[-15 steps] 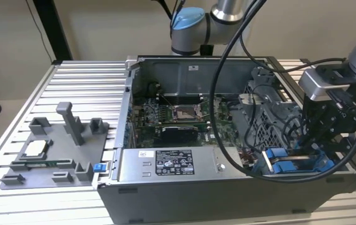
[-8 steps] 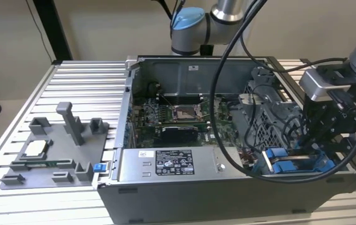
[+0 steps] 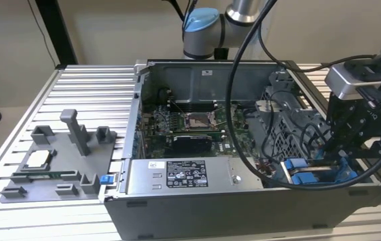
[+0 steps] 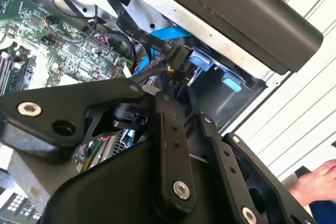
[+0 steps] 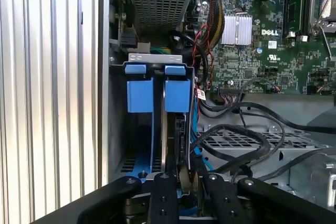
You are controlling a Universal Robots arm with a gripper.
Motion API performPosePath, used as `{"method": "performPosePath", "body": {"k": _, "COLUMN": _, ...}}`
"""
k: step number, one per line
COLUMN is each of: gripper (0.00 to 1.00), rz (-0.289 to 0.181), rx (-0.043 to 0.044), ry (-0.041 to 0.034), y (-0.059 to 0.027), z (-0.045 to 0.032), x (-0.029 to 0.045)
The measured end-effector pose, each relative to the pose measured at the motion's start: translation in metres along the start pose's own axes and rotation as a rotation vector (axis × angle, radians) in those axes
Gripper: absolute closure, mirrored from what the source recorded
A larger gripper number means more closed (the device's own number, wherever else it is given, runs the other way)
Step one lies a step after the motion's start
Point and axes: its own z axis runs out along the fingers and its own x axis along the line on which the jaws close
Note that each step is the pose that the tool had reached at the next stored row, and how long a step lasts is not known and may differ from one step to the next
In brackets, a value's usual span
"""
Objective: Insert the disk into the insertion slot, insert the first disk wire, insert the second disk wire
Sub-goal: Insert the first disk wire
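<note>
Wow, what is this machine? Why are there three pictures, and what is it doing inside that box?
It is a robot arm working on an open computer that sits on a metal table. One picture comes from a camera off the arm. The other two come from cameras riding near its wrist, looking past its end effector. That grabbing part hangs by the slot with blue tabs, among black wires. I cannot tell whether it holds anything. A grey tray of parts lies beside the computer, and a person's hand is nearby.
</note>
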Motion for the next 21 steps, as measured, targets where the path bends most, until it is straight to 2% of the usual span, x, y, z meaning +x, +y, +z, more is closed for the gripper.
{"method": "performPosePath", "body": {"k": 7, "gripper": 0.0, "rz": 0.001, "rx": 0.0001, "ry": -0.0003, "y": 0.0, "z": 0.0, "x": -0.0001}}
{"method": "performPosePath", "body": {"k": 11, "gripper": 0.0, "rz": 0.001, "rx": 0.0001, "ry": -0.0055, "y": 0.0, "z": 0.0001, "x": -0.0004}}
{"method": "performPosePath", "body": {"k": 12, "gripper": 1.0, "rz": 0.001, "rx": 0.0001, "ry": -0.0082, "y": 0.0, "z": 0.0001, "x": -0.0005}}
{"method": "performPosePath", "body": {"k": 15, "gripper": 1.0, "rz": 0.001, "rx": 0.0, "ry": -0.0175, "y": 0.0001, "z": 0.0005, "x": -0.001}}
{"method": "performPosePath", "body": {"k": 19, "gripper": 1.0, "rz": 0.007, "rx": 0.0004, "ry": -0.0167, "y": 0.0005, "z": 0.0007, "x": -0.0027}}
{"method": "performPosePath", "body": {"k": 21, "gripper": 1.0, "rz": 0.015, "rx": 0.0011, "ry": -0.0111, "y": 0.0016, "z": 0.0008, "x": -0.0027}}
